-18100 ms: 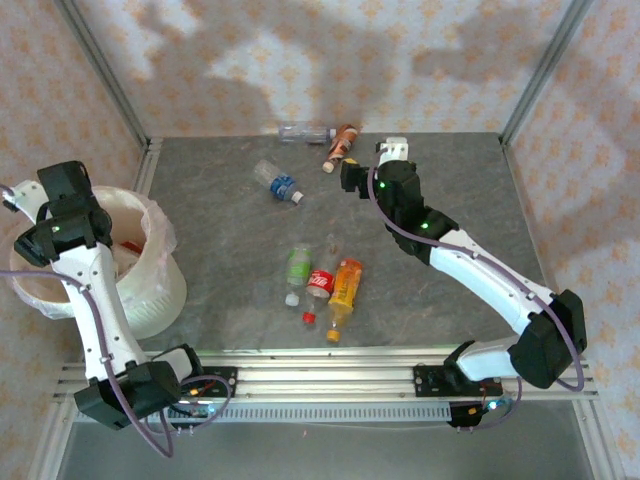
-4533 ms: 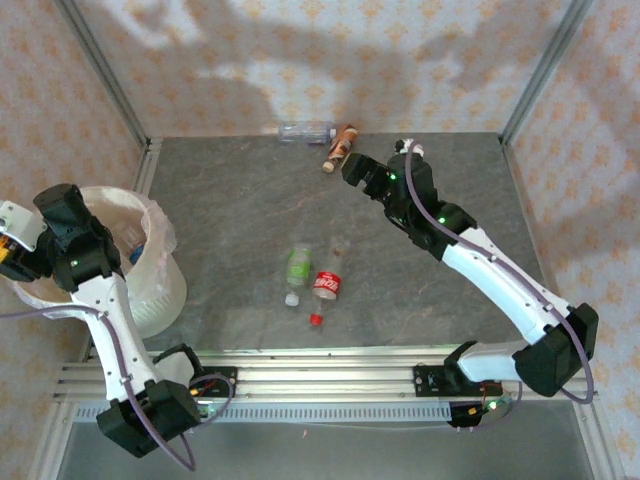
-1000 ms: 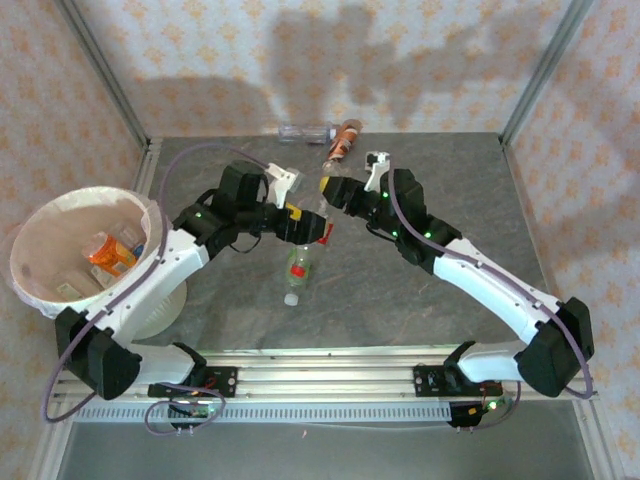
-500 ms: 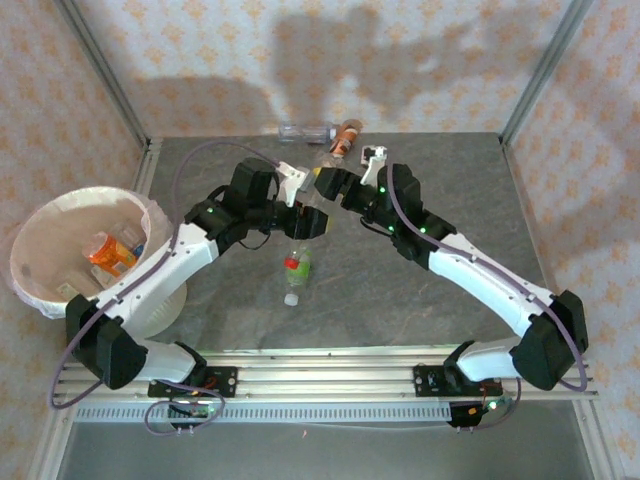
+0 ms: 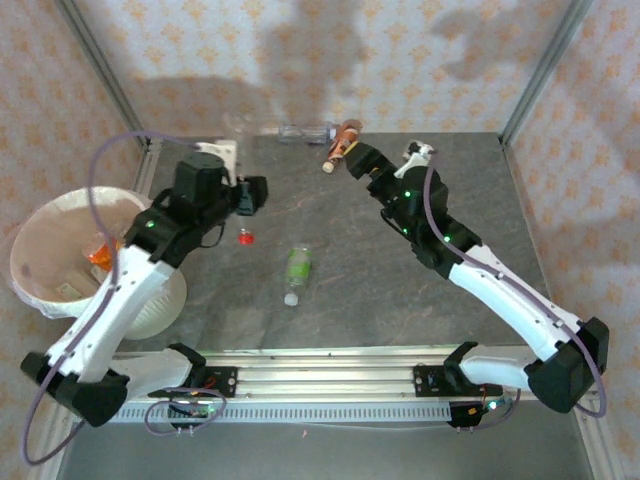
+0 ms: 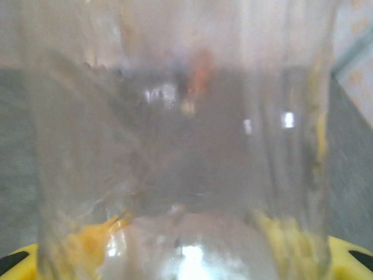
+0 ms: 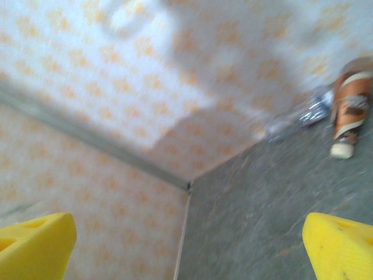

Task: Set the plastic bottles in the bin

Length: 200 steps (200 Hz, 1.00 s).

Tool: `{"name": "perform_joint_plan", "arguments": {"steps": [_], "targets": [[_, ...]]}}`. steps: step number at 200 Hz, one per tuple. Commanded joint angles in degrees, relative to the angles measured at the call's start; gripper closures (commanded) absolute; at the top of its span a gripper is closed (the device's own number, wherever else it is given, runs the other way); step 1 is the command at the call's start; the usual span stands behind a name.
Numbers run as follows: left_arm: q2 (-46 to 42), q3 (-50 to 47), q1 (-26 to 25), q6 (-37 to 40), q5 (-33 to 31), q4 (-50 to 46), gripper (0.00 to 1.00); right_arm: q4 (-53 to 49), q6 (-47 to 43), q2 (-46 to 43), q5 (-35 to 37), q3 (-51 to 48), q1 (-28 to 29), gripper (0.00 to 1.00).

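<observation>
Bin [image 5: 55, 235] standing at the left edge of the tabletop [image 5: 400, 290], binned bottle [image 5: 100, 252] lying inside, held bottle [image 6: 186, 146] sitting in the jaws of the left gripper [image 5: 245, 200] right of the bin, centre bottle [image 5: 297, 268] lying mid-tabletop, rear bottle [image 5: 305, 131] and angled bottle [image 5: 343, 142] lying together at the far edge.

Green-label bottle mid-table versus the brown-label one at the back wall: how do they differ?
The green-label bottle lies in the open middle of the table; the brown-label bottle lies at its far edge beside a clear bottle. The green one points almost straight at the near edge; the brown one slants. Both lie flat, pale caps toward the near edge.
</observation>
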Motion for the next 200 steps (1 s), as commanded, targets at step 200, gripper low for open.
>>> {"name": "perform_joint_plan", "arguments": {"steps": [200], "targets": [[-9.34, -9.46, 54.24, 14.10, -36.19, 25.49, 0.47, -10.38, -1.45, 4.79, 1.25, 2.18, -1.72, 0.01]]}}
